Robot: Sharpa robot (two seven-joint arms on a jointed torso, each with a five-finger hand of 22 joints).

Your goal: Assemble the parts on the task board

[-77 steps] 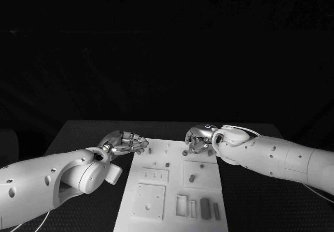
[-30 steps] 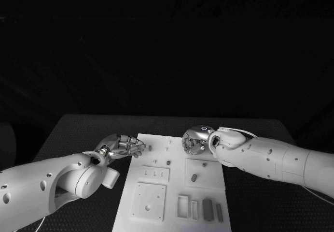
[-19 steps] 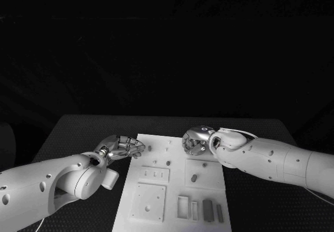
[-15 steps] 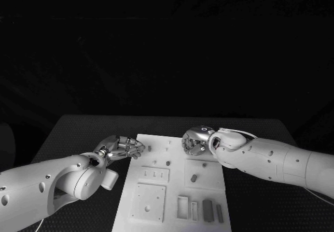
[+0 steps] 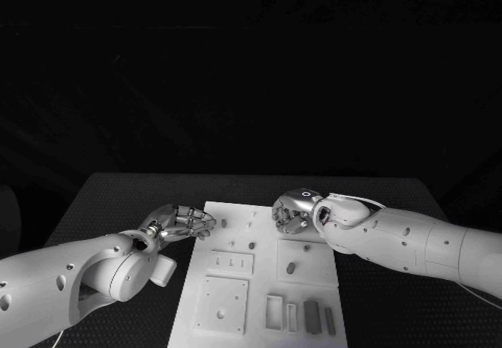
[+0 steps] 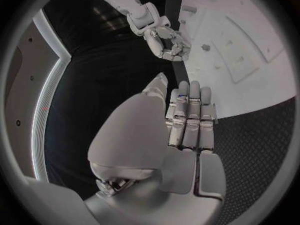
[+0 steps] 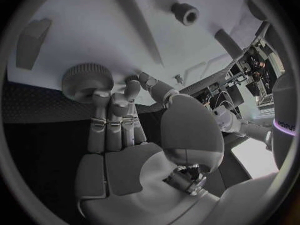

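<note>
The task board (image 5: pixel 256 279) lies flat mid-desk (image 5: pixel 115 196), small grey parts (image 5: pixel 310 316) standing along its near edge. The right hand (image 5: pixel 294 212) is down at the board's far right corner, fingers (image 7: pixel 103 116) seemingly touching a ridged round part (image 7: pixel 87 80). The left hand (image 5: pixel 184 221) hangs by the board's left edge, fingers curled on nothing.

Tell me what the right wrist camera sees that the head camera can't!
Right wrist view, not head view: a round ridged part at the fingertips of the right hand. Head view, not right wrist view: grey pieces at the board's near end. Both: the right hand and the white task board.
</note>
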